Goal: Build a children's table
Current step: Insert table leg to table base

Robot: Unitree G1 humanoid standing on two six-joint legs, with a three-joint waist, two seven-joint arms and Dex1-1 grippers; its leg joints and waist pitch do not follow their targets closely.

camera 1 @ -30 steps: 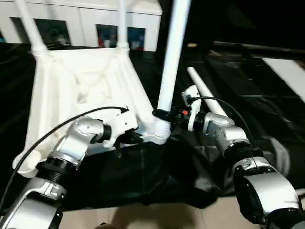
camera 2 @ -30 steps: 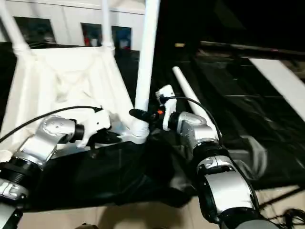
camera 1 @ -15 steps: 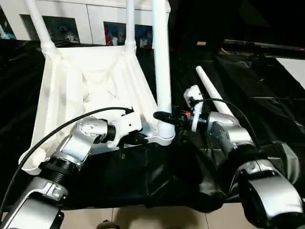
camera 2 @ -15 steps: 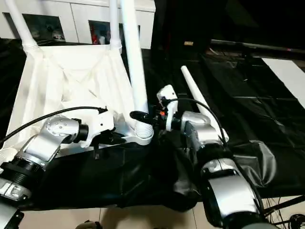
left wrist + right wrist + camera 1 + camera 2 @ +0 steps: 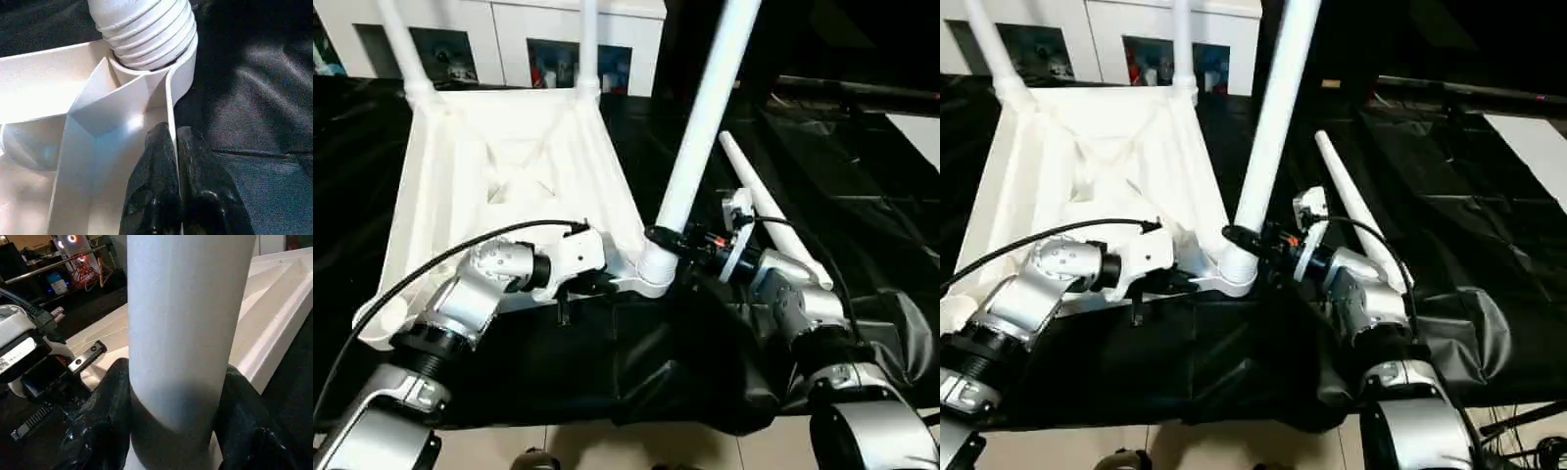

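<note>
The white plastic children's table (image 5: 499, 176) is lying upside down on the black-draped table (image 5: 862, 176), ribbed underside up. The near-corner leg (image 5: 700, 127), a smooth tapered tube, is leaning away rightward, probably not fully seated in its socket. The right end effector (image 5: 1252, 243) is grasping its base. The left end effector (image 5: 171, 161) is clenched on the top's thin rim. A loose leg (image 5: 773, 220) is lying alongside.

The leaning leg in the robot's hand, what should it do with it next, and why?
Probably tip it upright and twist it further in. The right gripper holds the leg near its base, and it leans away from the two standing legs, threads still showing at the corner socket. The left gripper pinches the tabletop rim, steadying it.
</note>
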